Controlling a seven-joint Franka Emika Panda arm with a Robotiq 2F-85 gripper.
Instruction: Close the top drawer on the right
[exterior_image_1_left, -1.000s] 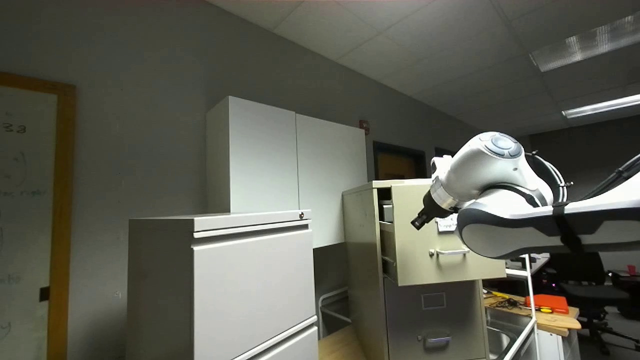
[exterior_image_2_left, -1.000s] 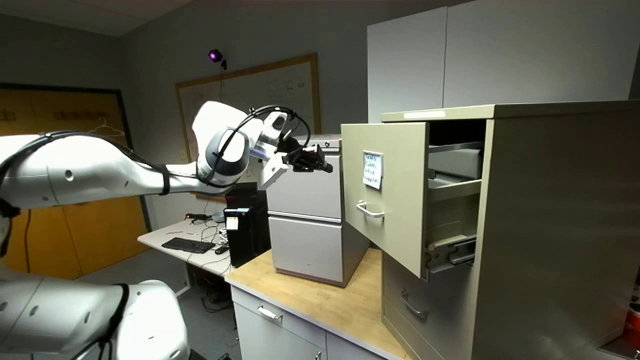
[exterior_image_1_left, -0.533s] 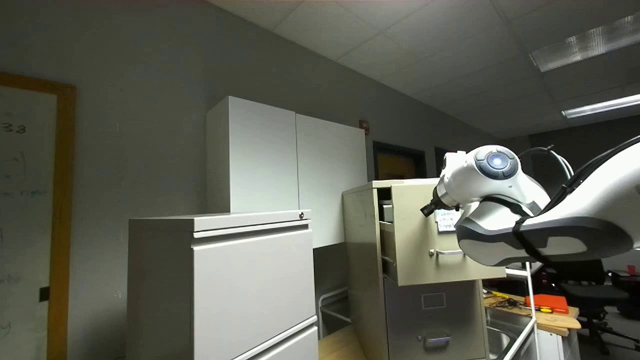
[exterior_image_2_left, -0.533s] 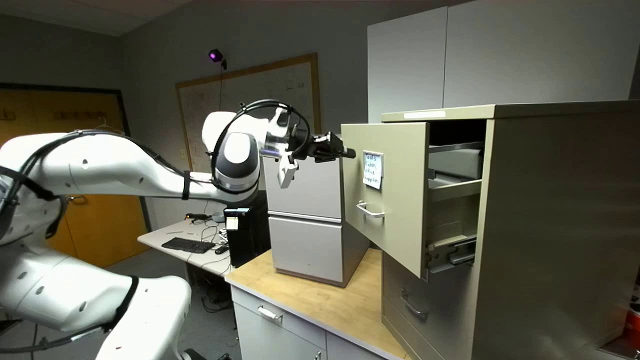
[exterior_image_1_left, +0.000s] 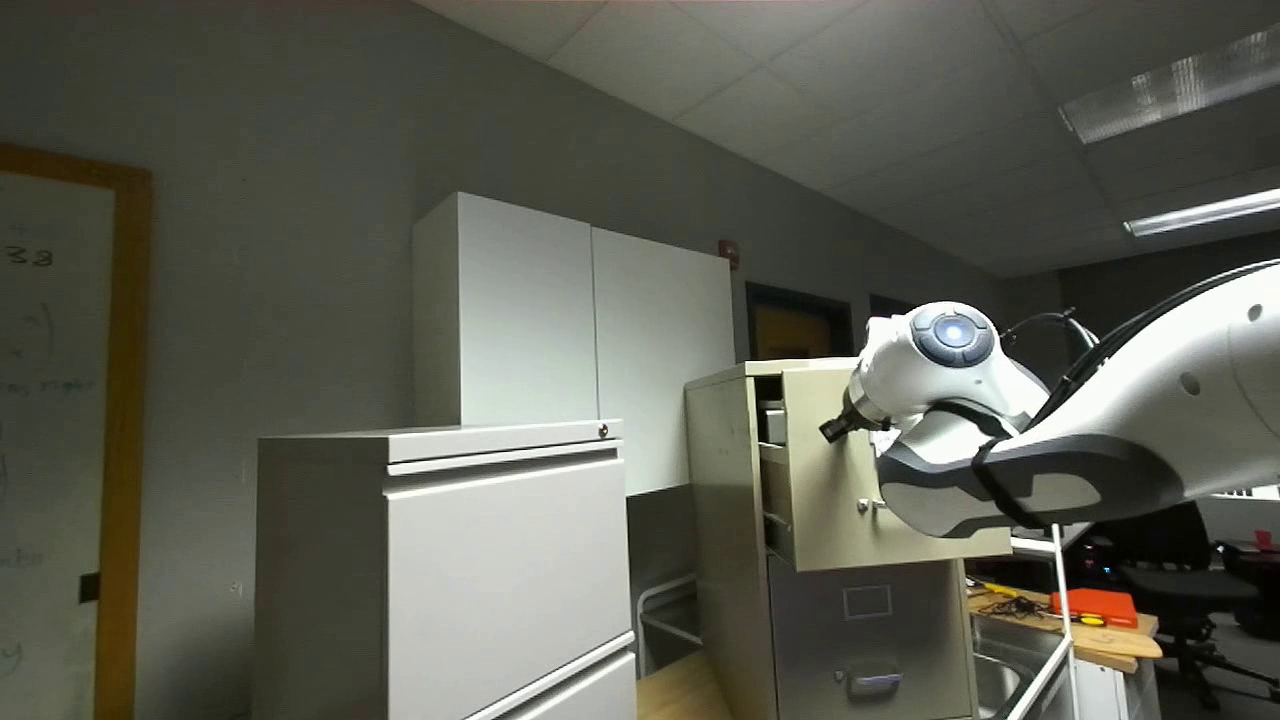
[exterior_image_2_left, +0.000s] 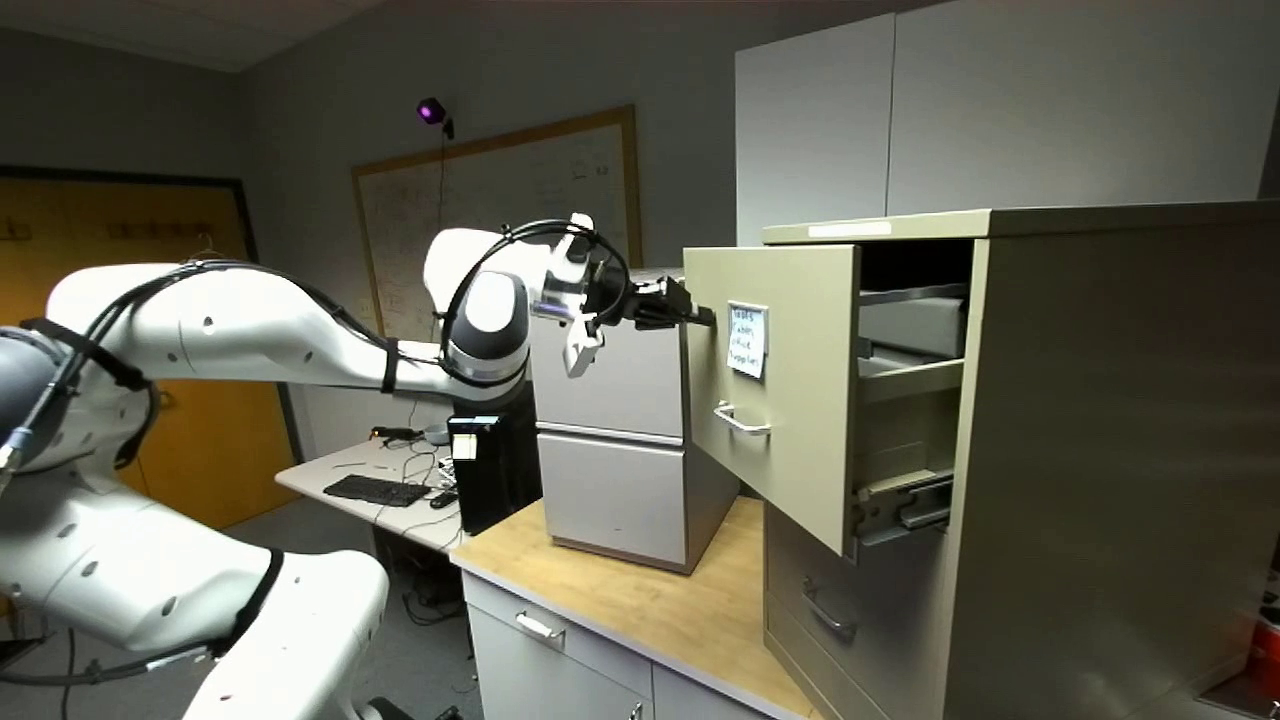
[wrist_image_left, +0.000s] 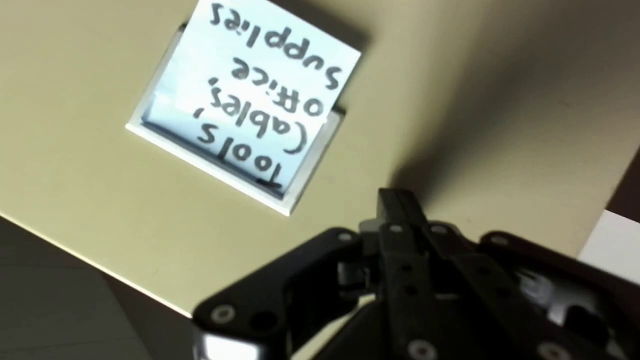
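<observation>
Though bent, arm (exterior_image_2_left: 250, 335) near drawer (exterior_image_2_left: 805, 390).

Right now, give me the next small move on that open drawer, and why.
I'd probably ease the hand toward the filing cabinet to push the top drawer in: the hand is shut and points at the drawer beside its label, and the drawer stands pulled out, slide rail showing. Contact is unclear.

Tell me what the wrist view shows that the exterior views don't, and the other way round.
Only the wrist view shows both fingers distinctly, side by side, jaws shut. Only the exterior views show the handle of the top drawer, the drawer below and the white arm. Both share the drawer front and its handwritten label, upside down in the wrist view.
</observation>
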